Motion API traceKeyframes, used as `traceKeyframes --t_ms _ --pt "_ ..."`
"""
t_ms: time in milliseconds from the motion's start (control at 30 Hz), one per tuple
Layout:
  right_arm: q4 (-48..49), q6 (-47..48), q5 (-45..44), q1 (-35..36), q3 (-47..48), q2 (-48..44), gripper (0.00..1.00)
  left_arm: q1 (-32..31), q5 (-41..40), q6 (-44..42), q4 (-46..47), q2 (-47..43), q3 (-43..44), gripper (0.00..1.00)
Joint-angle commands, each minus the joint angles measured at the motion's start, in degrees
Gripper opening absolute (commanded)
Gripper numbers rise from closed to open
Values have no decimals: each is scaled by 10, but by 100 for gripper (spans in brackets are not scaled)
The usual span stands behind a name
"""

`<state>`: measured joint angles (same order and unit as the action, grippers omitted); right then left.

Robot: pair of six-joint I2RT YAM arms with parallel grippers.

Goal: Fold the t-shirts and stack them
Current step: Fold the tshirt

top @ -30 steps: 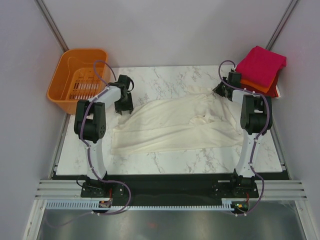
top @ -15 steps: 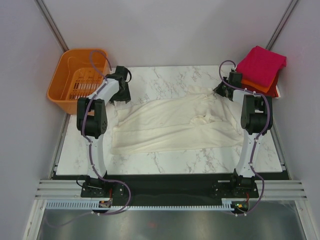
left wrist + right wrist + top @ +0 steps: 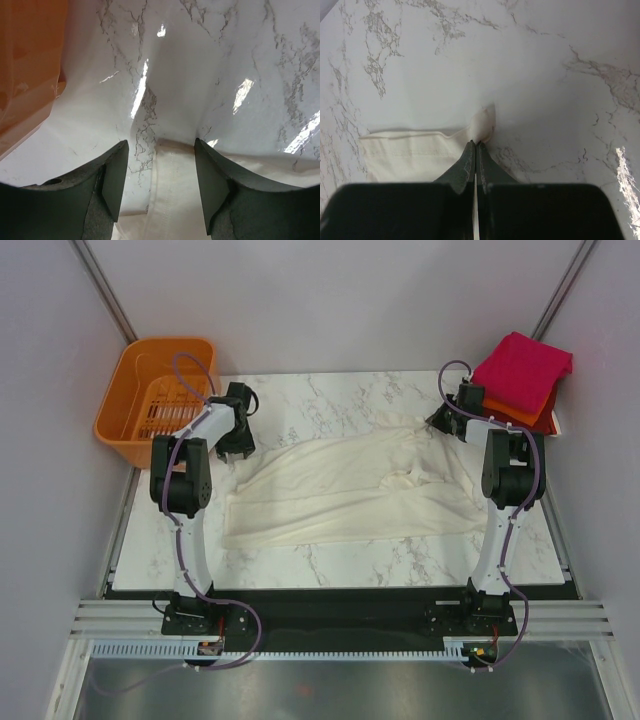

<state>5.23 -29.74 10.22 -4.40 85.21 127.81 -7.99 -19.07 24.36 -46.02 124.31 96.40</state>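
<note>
Seen from above, the cream-white t-shirt (image 3: pixel 340 492) lies spread and rumpled across the middle of the marble desk (image 3: pixel 330 395). The folded stack (image 3: pixel 520 370) of magenta-pink, orange and dark red shirts sits at the far right corner. The left hand (image 3: pixel 233 448) hangs over the shirt's far left corner, near the orange basket (image 3: pixel 150 400), and the right hand (image 3: pixel 438 422) sits at the shirt's far right corner, near the stack. From the left wrist, the fingers (image 3: pixel 112 175) stand apart and hold nothing. A strip of the shirt's hem (image 3: pixel 172 200) lies flat on the marble between them, and the basket's wall is close on the left; whether the tips touch the cloth cannot be told. From the right wrist, the jaws are pressed together on the shirt's corner (image 3: pixel 482 127), a small peak of cloth showing beyond the tips. The step appears to be taking both far corners for a fold. Done well, the left hand would settle squarely over the hem and close on cloth alone, matching the right hand's pinch so the edge can travel level. Bare marble lies open beyond the shirt's far edge and along its near edge, while basket and stack crowd the two far corners, so a fold toward the near side looks the freer path.
</note>
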Motion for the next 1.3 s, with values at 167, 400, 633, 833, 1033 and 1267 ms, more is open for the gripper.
traceKeyframes --t_ms 167,400,633,833,1033,1267 --pt "0 -2 -1 -11 23 6 0 -2 54 45 -8 -39 -46 64" --pt "-1 -4 1 -11 28 11 0 -5 66 63 0 -51 -81 68" --pt "-2 -8 7 -11 32 17 0 -14 31 75 6 -100 -92 72" --pt "-2 -10 12 -11 36 20 0 -19 0 74 21 -144 -117 69" --pt "-2 -11 16 -11 37 23 0 -34 -32 60 34 -157 -129 68" --pt "-2 -14 22 -11 39 24 0 -34 -21 67 43 -130 -130 67"
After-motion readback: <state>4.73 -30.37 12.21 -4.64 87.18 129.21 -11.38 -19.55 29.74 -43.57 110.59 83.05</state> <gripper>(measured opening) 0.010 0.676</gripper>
